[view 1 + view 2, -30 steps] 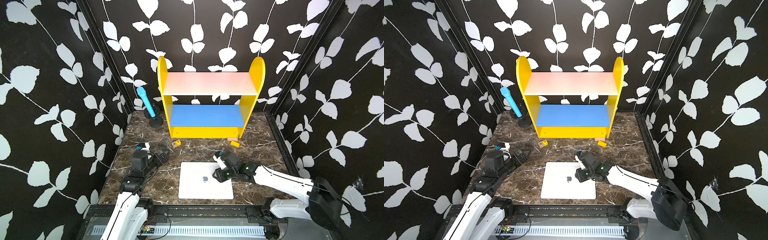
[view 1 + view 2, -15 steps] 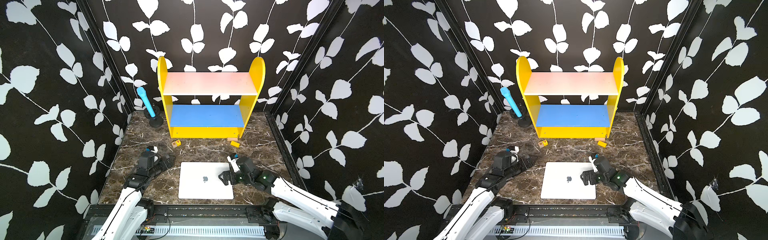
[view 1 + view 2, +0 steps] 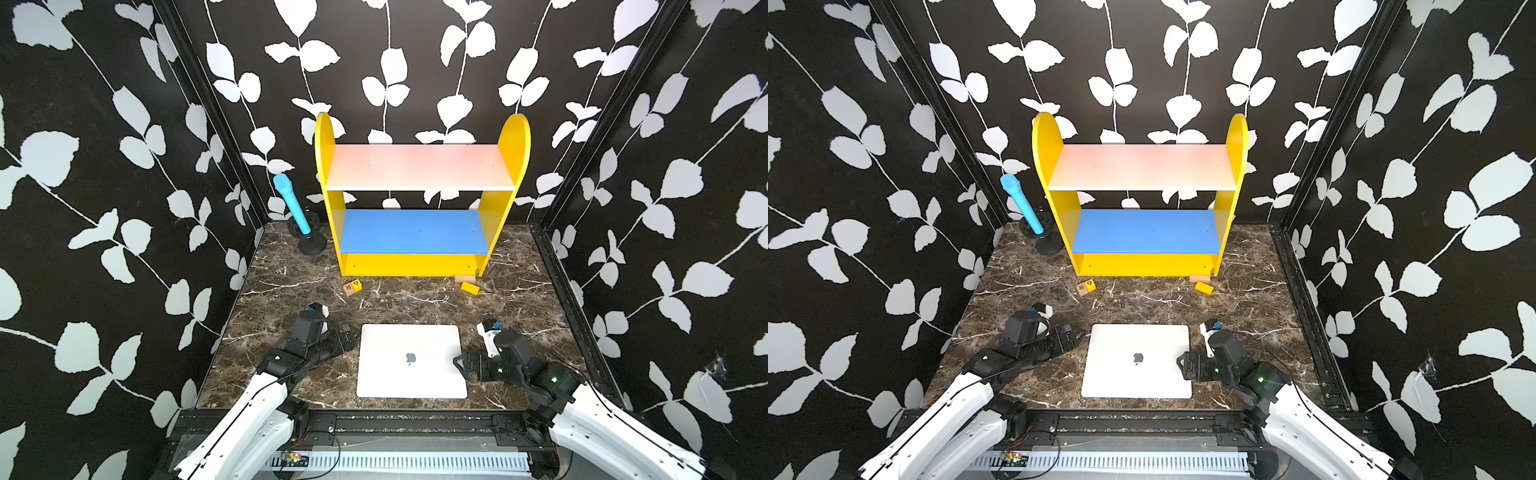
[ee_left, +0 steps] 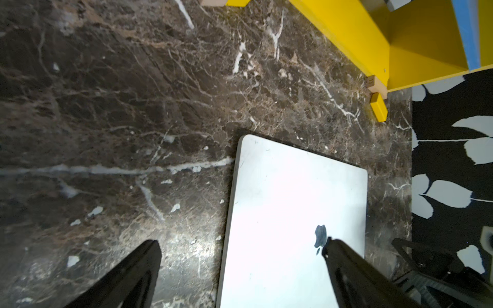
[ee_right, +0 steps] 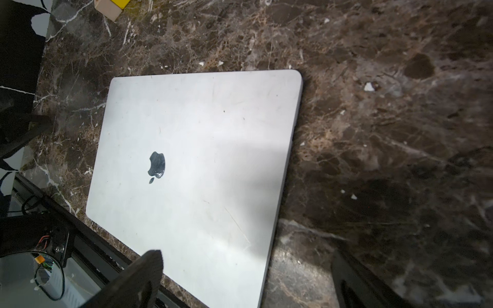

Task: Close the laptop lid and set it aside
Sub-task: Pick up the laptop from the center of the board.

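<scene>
The silver-white laptop (image 3: 411, 374) lies flat near the table's front edge, seen in both top views (image 3: 1136, 378). Its lid (image 5: 213, 128) is down, with the dark apple logo (image 3: 410, 358) facing up. My left gripper (image 3: 352, 335) hovers beside the laptop's left edge, open. In the left wrist view the left gripper (image 4: 241, 241) straddles that edge, one finger over the marble and one over the lid (image 4: 288, 202). My right gripper (image 3: 458, 364) is open at the laptop's right edge. In the right wrist view the right gripper (image 5: 245, 253) spans that edge, holding nothing.
A yellow shelf (image 3: 419, 264) with a pinkish top board and a blue lower board stands at the back. A blue microphone (image 3: 291, 203) on a black stand is at the back left. A lettered cube (image 3: 352, 286), a yellow block (image 3: 470, 287) and a tan block (image 3: 464, 278) lie before the shelf.
The right gripper drew back from above the lid to the laptop's right edge and opened. The left gripper moved right, up to the laptop's left edge. The laptop stayed put.
</scene>
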`<move>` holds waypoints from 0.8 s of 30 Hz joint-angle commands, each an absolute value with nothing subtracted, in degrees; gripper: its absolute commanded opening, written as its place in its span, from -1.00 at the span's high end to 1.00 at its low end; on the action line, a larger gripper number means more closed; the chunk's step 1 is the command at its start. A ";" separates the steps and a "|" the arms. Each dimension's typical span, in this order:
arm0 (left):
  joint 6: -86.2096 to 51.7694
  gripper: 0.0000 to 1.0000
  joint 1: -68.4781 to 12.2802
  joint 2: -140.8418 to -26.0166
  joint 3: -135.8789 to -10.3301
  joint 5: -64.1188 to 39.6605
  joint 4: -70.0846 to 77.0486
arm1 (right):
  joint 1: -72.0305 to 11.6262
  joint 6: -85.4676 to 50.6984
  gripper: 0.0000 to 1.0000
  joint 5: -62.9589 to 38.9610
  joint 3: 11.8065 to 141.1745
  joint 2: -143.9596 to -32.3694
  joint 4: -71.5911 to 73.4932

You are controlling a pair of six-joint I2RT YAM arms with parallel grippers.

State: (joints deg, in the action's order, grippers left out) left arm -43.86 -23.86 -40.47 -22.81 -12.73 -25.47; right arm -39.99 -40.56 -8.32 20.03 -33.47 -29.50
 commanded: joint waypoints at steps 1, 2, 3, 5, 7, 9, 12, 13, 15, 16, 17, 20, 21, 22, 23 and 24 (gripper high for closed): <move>-45.41 -0.97 -25.72 -39.50 -21.23 -11.09 -26.53 | -39.21 -42.05 -1.00 -7.87 19.41 -30.87 -33.85; -45.69 -0.96 -26.53 -39.45 -21.03 -10.69 -26.83 | -39.11 -42.47 -1.00 -8.02 19.04 -30.14 -34.38; -45.96 -0.96 -27.39 -39.26 -20.87 -10.24 -27.22 | -39.07 -42.98 -1.00 -8.38 18.57 -29.54 -34.71; -46.51 -0.96 -28.90 -38.76 -20.47 -9.50 -27.86 | -38.94 -44.15 -1.00 -9.04 17.71 -28.35 -35.28; -46.99 -0.96 -29.97 -38.03 -20.04 -9.25 -28.67 | -38.84 -45.35 -1.00 -9.66 16.79 -27.27 -35.81; -47.19 -0.97 -30.74 -37.14 -19.87 -8.99 -29.92 | -38.85 -46.79 -1.00 -10.35 15.54 -25.85 -36.03; -46.94 -0.96 -31.19 -35.87 -19.86 -9.19 -32.02 | -38.81 -48.86 -0.97 -11.89 13.41 -23.32 -35.61; -46.81 -0.96 -31.28 -35.64 -19.94 -9.49 -32.56 | -38.83 -49.35 -0.97 -12.35 12.87 -22.65 -35.59; -46.42 -0.97 -31.63 -35.63 -20.04 -10.18 -33.53 | -38.80 -49.96 -0.95 -13.32 11.91 -21.45 -35.72; -46.29 -0.96 -31.83 -35.64 -20.10 -10.46 -34.03 | -38.80 -50.12 -0.95 -13.76 11.59 -21.05 -35.77; -46.18 -0.96 -32.20 -35.65 -20.12 -10.66 -34.40 | -38.84 -50.29 -0.94 -14.15 11.23 -20.81 -35.77; -46.29 -0.97 -33.73 -35.52 -20.00 -10.72 -35.23 | -38.84 -50.77 -0.93 -15.27 10.45 -20.81 -35.62; -46.31 -0.97 -34.27 -35.58 -19.96 -10.68 -35.36 | -38.84 -50.87 -0.92 -15.53 10.18 -20.94 -35.52; -46.42 -0.97 -34.79 -35.71 -19.86 -10.64 -35.46 | -38.81 -50.84 -0.92 -15.70 10.06 -21.12 -35.39; -46.54 -0.96 -35.33 -35.93 -19.80 -10.56 -35.45 | -38.84 -50.88 -0.92 -15.80 9.89 -21.33 -35.23; -46.74 -0.96 -36.00 -36.13 -19.69 -10.43 -35.36 | -38.84 -50.91 -0.92 -15.95 9.75 -21.62 -34.99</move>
